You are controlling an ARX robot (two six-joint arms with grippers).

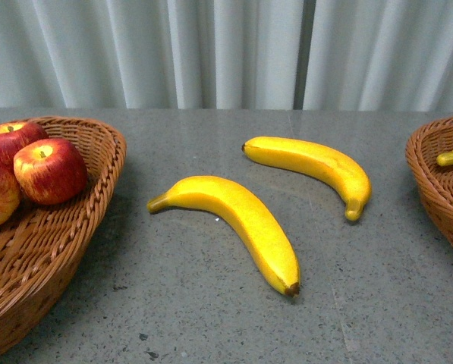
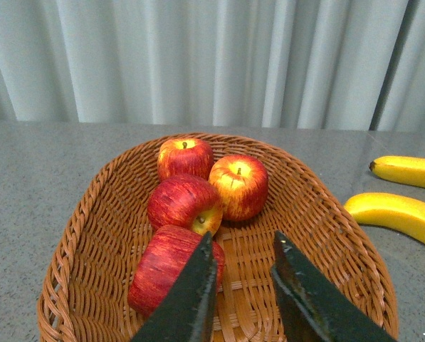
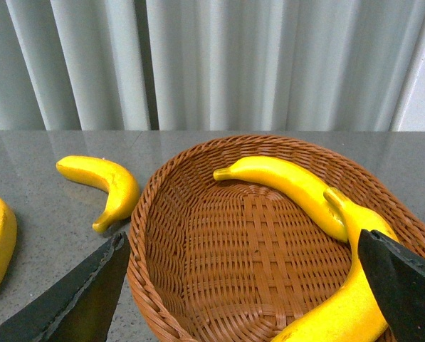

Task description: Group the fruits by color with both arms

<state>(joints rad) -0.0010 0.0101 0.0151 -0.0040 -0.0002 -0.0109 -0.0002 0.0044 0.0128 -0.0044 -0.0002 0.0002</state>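
Directly ahead of the left gripper [image 2: 244,239], whose two dark fingers are parted with nothing held between them, a brown wicker basket [image 2: 91,235] with four red apples is seen. Three apples are clustered at the far side, touching one another. The fourth apple [image 2: 162,267] is laid on its side nearest the jaws and is partly hidden behind one finger. The right gripper [image 3: 242,239] is spread wide open and empty, its fingers showing only at the two lower corners of its wrist view. Between and beyond them a second wicker basket [image 3: 169,235] is seen, with two yellow bananas inside. One basket banana [image 3: 283,182] is laid across the far side. The other [image 3: 347,306] runs towards the camera, its near end cut off by the frame and by a finger. In the front view, neither gripper is visible. Two more bananas are laid apart on the grey speckled table [image 1: 211,318] between the baskets: a nearer banana [image 1: 237,216] and a farther banana [image 1: 317,163]. Both baskets are cut off at the picture's edges there, so only three apples and one banana tip can be made out. A pale pleated curtain [image 1: 211,45] is hung behind.
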